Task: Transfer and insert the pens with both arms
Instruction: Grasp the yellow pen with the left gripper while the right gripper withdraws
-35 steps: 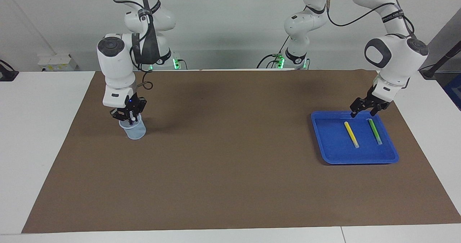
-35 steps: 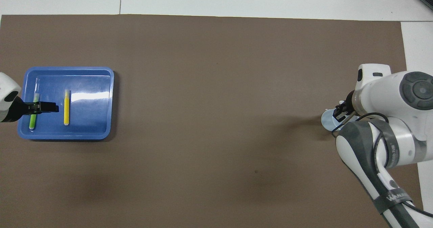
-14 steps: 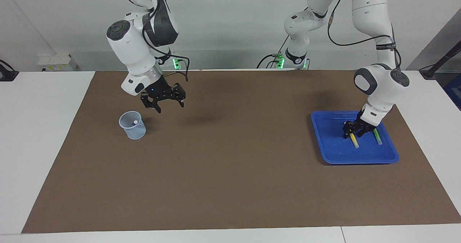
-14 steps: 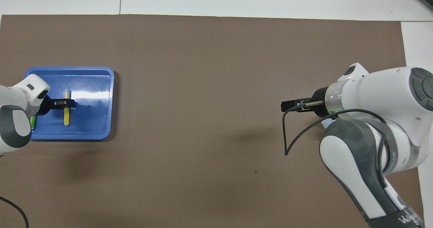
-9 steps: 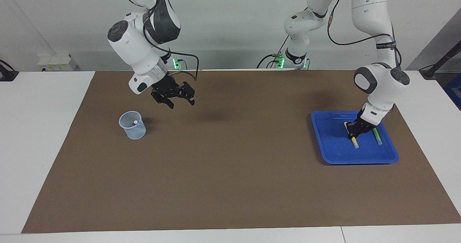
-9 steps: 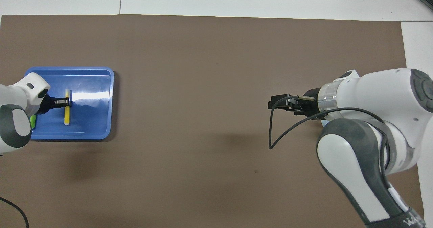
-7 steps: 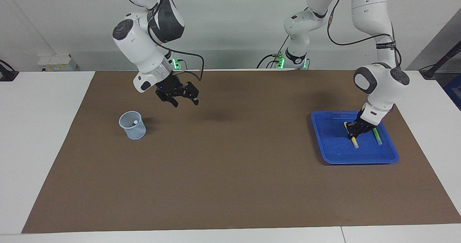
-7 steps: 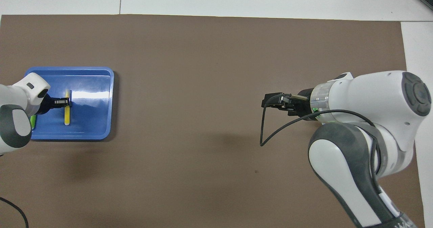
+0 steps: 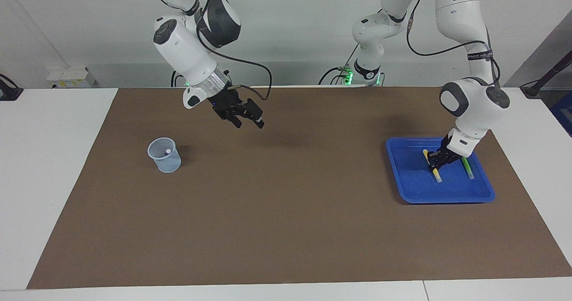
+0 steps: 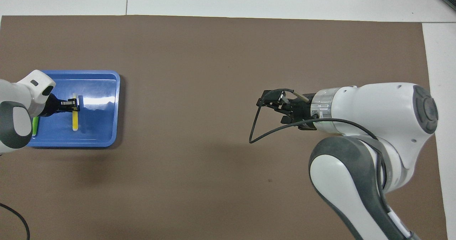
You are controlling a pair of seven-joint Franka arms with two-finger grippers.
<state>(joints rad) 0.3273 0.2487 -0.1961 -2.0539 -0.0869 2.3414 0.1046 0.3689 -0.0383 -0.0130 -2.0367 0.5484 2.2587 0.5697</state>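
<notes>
No lettering is showing clearly enough to read. A black strap is wrapping the white jointed arm above the blue tray and is carrying pale print, but its characters are staying illegible.

A robotics lab set up for two-arm handling trials

Two large white jointed arms, the right arm and the left arm, stand at one long edge of a white desk against a bare pale wall, with loose black cables looping along them. Green lights sit at their bases. A plain brown mat covers the working area, and on it lie only test props: a blue plastic tray and a clear mesh-patterned cup. A white socket box sits at the wall.
</notes>
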